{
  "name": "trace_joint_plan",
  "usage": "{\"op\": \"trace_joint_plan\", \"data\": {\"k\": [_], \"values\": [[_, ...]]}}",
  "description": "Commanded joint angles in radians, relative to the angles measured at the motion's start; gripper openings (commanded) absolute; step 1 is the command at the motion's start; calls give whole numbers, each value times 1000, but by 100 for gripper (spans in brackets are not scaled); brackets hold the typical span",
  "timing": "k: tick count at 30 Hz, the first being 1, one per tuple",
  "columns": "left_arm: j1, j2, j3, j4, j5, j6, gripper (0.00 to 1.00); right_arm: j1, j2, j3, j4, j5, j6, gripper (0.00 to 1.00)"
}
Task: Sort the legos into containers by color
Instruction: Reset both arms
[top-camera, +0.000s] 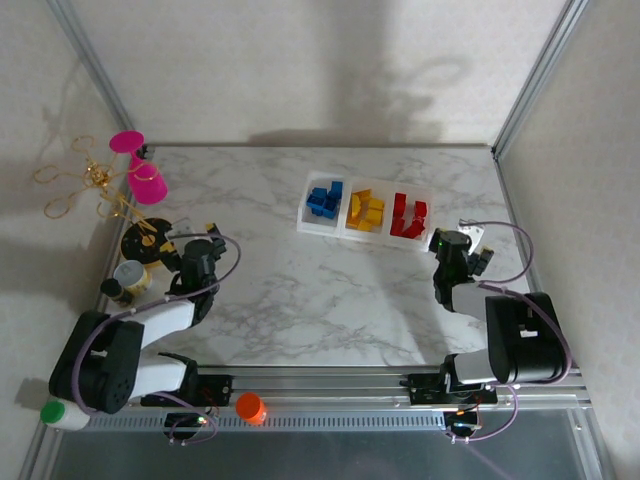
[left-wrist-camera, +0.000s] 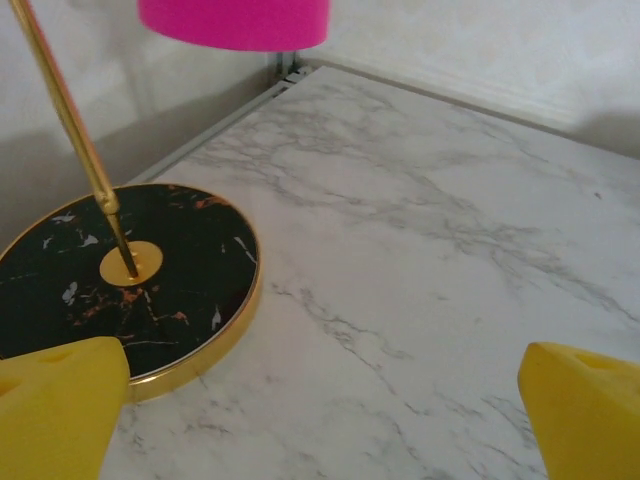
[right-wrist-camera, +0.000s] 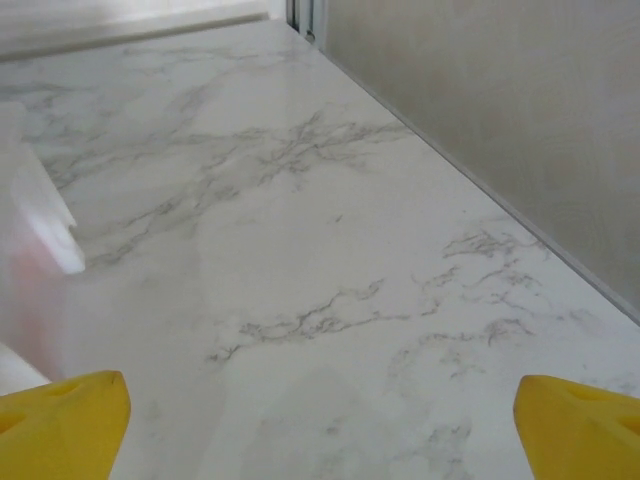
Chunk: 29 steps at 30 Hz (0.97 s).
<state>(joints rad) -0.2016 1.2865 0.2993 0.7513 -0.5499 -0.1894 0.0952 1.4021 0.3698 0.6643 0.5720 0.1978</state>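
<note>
Sorting looks about done. The legos I can make out all sit in the tray at the far middle-right of the marble table. Blue bricks are in the left compartment, yellow bricks in the middle one and red bricks in the right one. I spot no mixed colors, though the bricks are too small to count or check one by one. Every brick I can find is in the tray, none out on the marble. The right gripper is low over bare table just right of the tray, whose blurry whitish wall sits at the left edge of its wrist view. Its yellow fingers are spread wide with nothing between them. The left gripper is off at the left side, facing the black round stand base under the pink cup. Its fingers are also wide apart and empty. The orange cap is on the front rail, not part of the job. My guess is that what's left is at most pulling the arms back, unless a brick is hiding behind an arm.
</note>
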Motion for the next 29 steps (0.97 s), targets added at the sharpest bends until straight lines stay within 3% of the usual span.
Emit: {"op": "trace_joint_plan", "data": {"k": [1, 4, 7, 9, 10, 29], "values": [[50, 65, -69, 369, 85, 81, 100, -68, 39, -44, 356, -163, -44, 98], [108, 156, -124, 559, 201, 78, 100, -80, 81, -51, 407, -285, -85, 98], [126, 259, -128, 664, 276, 90, 100, -73, 104, -189, 653, -373, -131, 99], [121, 244, -95, 560, 296, 96, 100, -69, 156, -205, 757, -382, -149, 99], [120, 257, -90, 582, 293, 99, 100, -68, 138, -156, 622, -374, -140, 99], [119, 252, -87, 566, 291, 99, 99, -62, 141, -162, 642, -378, -149, 99]]}}
